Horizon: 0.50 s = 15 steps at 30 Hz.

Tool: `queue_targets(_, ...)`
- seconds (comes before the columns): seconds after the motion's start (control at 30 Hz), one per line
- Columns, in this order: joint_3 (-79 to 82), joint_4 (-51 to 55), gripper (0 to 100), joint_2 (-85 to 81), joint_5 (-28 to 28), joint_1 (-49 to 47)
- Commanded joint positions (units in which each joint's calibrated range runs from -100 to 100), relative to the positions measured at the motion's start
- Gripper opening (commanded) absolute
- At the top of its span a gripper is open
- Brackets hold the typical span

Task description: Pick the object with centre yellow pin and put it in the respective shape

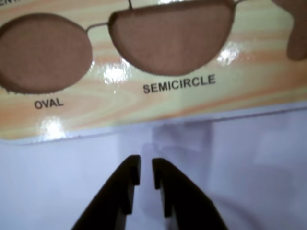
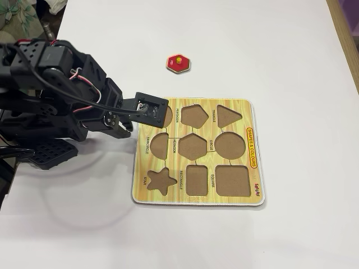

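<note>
Jaws nearly together, holding nothing, gripper (image 1: pixel 146 172) over white table (image 2: pixel 280 56) beside board edge | red hexagonal piece (image 2: pixel 178 63) with yellow knob lies flat on table, well apart above shape board (image 2: pixel 247 106) | HEXAGON recess (image 2: pixel 192 146) empty, mid-board | arm (image 2: pixel 61 89) overlaps board's left edge near semicircle recess (image 1: pixel 172 38) and oval recess (image 1: pixel 43 52).

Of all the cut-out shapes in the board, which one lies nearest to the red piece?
The pentagon recess, top row in the fixed view. It sits on the board edge facing the red hexagonal piece; the triangle recess lies farther right.
</note>
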Motion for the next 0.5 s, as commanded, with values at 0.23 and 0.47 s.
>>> queue_targets(0.23,-32.82,-0.30,4,28.80,0.10,-1.16)
queue_targets(0.47,-52.70,14.13,4,42.52,-0.01,-8.29)
